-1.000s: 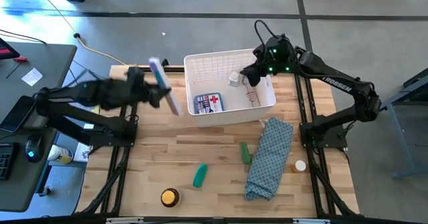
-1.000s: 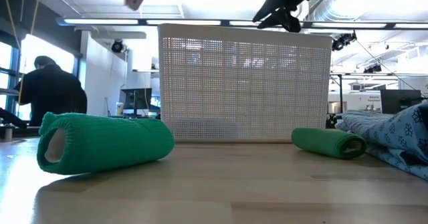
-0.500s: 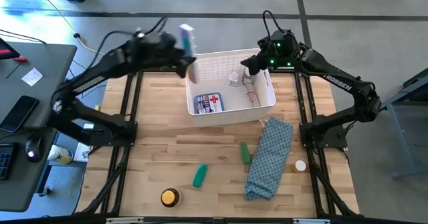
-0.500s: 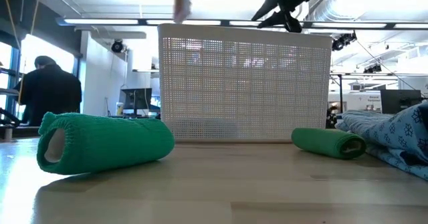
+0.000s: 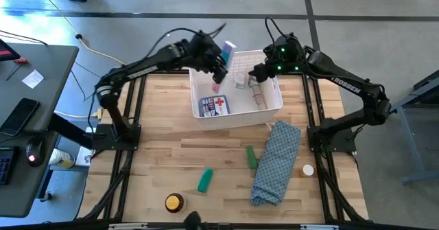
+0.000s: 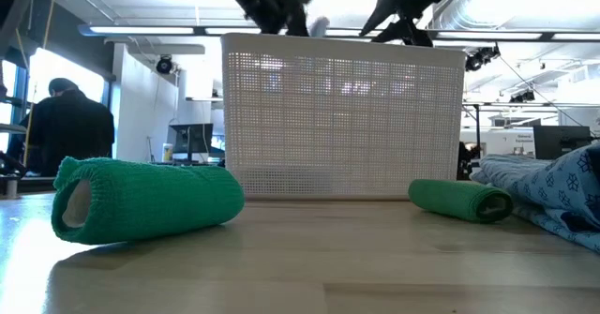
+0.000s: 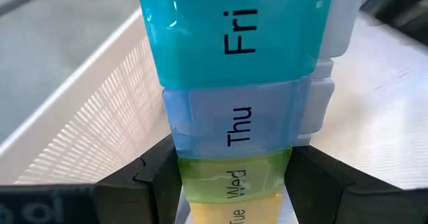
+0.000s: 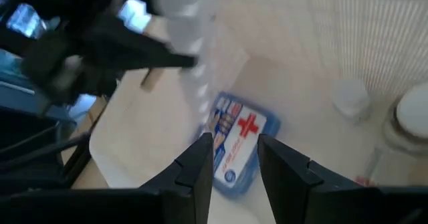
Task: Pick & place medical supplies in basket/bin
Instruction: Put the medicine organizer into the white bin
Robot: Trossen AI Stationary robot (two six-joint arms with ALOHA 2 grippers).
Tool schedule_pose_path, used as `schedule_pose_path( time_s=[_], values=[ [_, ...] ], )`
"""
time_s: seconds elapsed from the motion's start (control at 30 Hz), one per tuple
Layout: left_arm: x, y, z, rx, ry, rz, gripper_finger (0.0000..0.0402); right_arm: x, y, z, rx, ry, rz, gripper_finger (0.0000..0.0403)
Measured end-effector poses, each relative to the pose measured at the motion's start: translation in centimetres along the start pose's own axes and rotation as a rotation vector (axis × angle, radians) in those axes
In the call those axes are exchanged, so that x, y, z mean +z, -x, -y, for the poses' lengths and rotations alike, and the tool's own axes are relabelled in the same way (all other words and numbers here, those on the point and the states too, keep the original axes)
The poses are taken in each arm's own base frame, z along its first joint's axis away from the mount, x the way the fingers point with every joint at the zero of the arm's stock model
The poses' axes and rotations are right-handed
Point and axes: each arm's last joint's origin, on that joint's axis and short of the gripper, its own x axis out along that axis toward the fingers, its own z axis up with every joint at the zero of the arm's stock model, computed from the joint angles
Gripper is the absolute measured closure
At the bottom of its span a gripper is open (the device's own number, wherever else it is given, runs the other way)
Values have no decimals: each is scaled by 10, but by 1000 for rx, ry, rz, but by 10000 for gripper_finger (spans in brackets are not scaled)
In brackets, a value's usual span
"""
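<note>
The rainbow pill organiser strip (image 7: 234,83) is in my left gripper (image 5: 217,66), which is shut on it above the far left part of the white lattice basket (image 5: 274,105). In the basket lie a blue-white red-cross pack (image 5: 213,106), a white-capped bottle (image 5: 239,82) and a pinkish tube (image 5: 259,100). My right gripper (image 5: 255,73) hovers over the basket's far right part, fingers a little apart, nothing between them. Two green tubes (image 5: 252,156) (image 5: 205,180), a round yellow tin (image 5: 174,202) and a small white-capped bottle (image 5: 308,169) lie on the table. My left gripper pinches the strip's two long sides at the yellow-green "Wed" compartment (image 7: 190,184), near the strip's middle. One finger (image 7: 150,184) is on each side. The strip runs on past the fingertips, its lavender end, beyond "Fri", farthest out. It is tilted and lifted clear above the basket.
A long blue patterned cloth (image 5: 278,161) lies on the table's right side, near the basket's front right corner. Bare wood lies in front of the basket. A person (image 6: 70,127) stands in the room beyond the table's left.
My left gripper has swung from over the table's left part toward the right, rolling as it went. It carries the pill organiser strip, which has turned with it and now hangs over the basket's far left part. The right gripper has stayed over the basket.
</note>
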Motion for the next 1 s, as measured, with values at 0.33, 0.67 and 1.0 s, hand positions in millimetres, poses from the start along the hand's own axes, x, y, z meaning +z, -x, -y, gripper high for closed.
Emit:
schedule_pose_path(
  time_s=[0.33,0.67,1.0],
  values=[
    [-27,-60,-17,194,-353,-224,155,-9,6,3,-40,-8,-73,293],
    [-48,-106,-26,170,-499,-351,155,-9,8,3,-43,14,-70,293],
    [-60,-122,-32,189,-607,-410,143,-10,8,4,-47,48,-81,293]
  ],
)
